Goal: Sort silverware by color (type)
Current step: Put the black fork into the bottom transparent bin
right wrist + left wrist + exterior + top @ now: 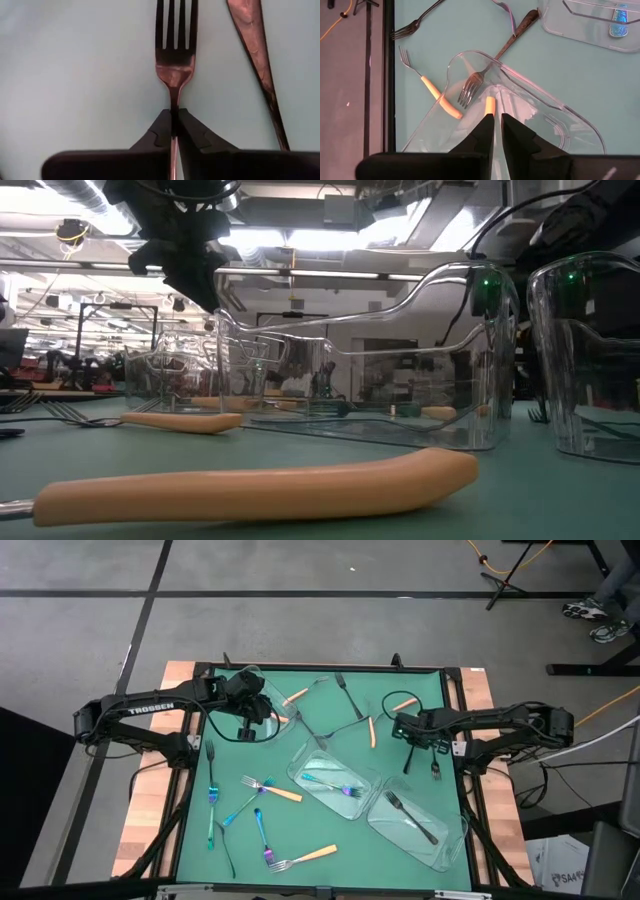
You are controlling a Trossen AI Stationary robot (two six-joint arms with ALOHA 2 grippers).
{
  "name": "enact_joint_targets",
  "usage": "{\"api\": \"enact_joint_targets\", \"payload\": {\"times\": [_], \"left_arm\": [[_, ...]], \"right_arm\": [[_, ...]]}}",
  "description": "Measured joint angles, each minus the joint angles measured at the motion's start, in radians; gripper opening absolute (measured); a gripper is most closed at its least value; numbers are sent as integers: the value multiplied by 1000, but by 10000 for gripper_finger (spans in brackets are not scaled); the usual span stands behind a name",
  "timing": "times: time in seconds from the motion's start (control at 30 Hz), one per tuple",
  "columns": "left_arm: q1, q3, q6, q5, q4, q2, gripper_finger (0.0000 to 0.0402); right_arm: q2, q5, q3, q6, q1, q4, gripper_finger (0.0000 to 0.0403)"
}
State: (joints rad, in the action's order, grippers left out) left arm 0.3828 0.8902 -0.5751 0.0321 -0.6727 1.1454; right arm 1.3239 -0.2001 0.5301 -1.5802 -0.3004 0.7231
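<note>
Dark fork [173,60]: neck pinched between closed right gripper [173,125] fingers; long axis runs straight ahead from them.
Left gripper [494,131]: nearly closed and empty, high over tray [560,125].

My tabletop [420,680] is a green mat on pale wood, standing on a grey floor [300,620] crossed by dark lines. A stand's black legs [510,575] rest beyond it. Long ceiling lights [300,242] glow across the cluttered workshop behind.

In front of me lies a green mat [230,840] with three clear plastic trays [420,825] on it; a person's sneakers [598,620] show beyond the table.
</note>
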Motion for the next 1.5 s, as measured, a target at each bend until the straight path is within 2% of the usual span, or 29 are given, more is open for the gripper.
{"api": "enact_joint_targets", "payload": {"times": [0.53, 0.7, 1.27, 1.5], "left_arm": [[0, 0, 0, 0, 0, 0, 29], [0, 0, 1, 0, 0, 0, 29], [0, 0, 27, -1, 0, 0, 29], [0, 0, 54, -1, 0, 0, 29]], "right_arm": [[-51, 0, -4, 246, 0, -4, 0], [-71, -6, -5, 312, -1, -52, 0], [-218, 11, -2, 555, -1, -348, 0], [-275, 108, -1, 720, 0, -581, 0]]}}
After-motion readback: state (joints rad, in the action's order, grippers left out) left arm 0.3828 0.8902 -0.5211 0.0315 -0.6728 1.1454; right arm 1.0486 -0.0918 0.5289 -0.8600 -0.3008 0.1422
